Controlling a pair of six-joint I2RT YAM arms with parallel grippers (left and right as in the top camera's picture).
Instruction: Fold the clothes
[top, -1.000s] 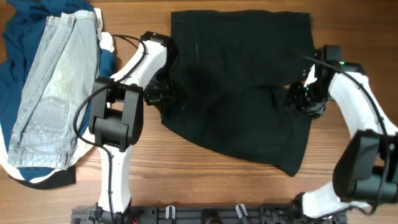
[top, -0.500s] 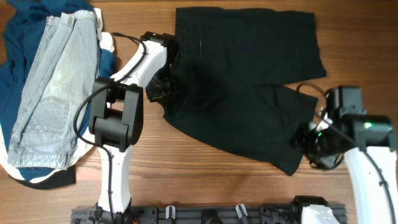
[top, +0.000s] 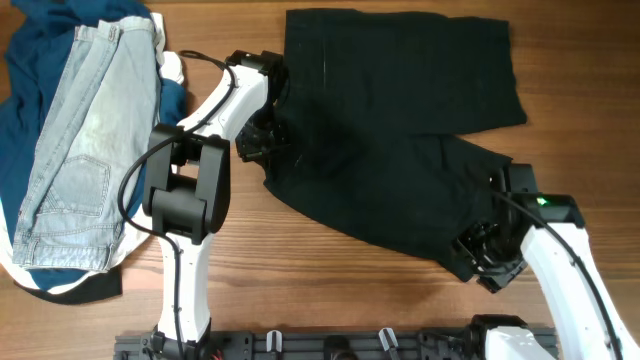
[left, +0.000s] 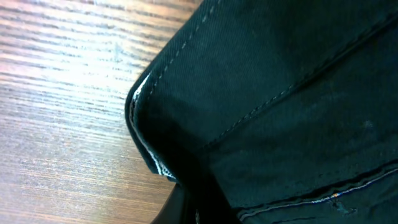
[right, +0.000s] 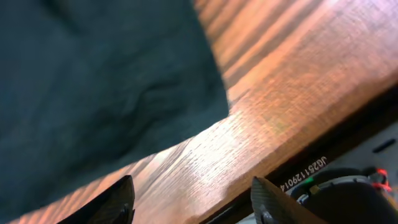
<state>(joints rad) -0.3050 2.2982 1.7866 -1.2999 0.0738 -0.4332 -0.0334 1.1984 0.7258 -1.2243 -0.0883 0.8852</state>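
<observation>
The black shorts (top: 390, 110) lie spread over the middle of the table, one leg running to the front right. My left gripper (top: 262, 140) is shut on their left waistband edge. In the left wrist view the stitched black fabric (left: 273, 93) fills the right of the frame, with a strip of pale lining (left: 147, 148) at the fold. My right gripper (top: 485, 265) hovers at the hem corner of the front leg. In the right wrist view it (right: 194, 205) is open over bare wood. The shorts' hem (right: 93, 81) lies just beyond its fingertips (right: 118, 200).
Light-blue jeans (top: 80, 140) lie on a dark blue garment (top: 30, 50) at the far left. The table's front edge (right: 292, 149) runs close under the right gripper. A black rail (top: 330, 345) sits along the front.
My right arm has swung from the shorts' right side to the front hem corner. The right leg now lies spread out wider. The left gripper has kept its hold.
</observation>
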